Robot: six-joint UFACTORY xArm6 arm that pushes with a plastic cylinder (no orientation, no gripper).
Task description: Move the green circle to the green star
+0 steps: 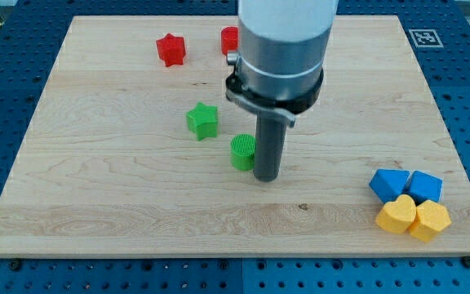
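- Green circle [242, 152] stands on the wooden board [121, 204], touching or just beside my tip [267, 176] on the tip's left in the view.
- A yellow heart and a yellow hexagon sit nearest the view's bottom right, touching each other, with 2 blue blocks [389, 183] [425, 186] packed just behind them.
- My tip is down at the board, just right of the circle; there are no jaws on it, only a plain dark rod.
- The rod stands upright under a wide grey cylinder [284, 41] with a dark collar, which fills the view's top centre.
- Green star [202, 120] lies up and to the view's left of the circle, near it but apart.
- Red star [170, 49] lies further back, and a second red block [230, 39] is partly hidden behind the cylinder.
- A black-and-white square marker [424, 37] sits at the board's far right corner; no writing can be read on it.
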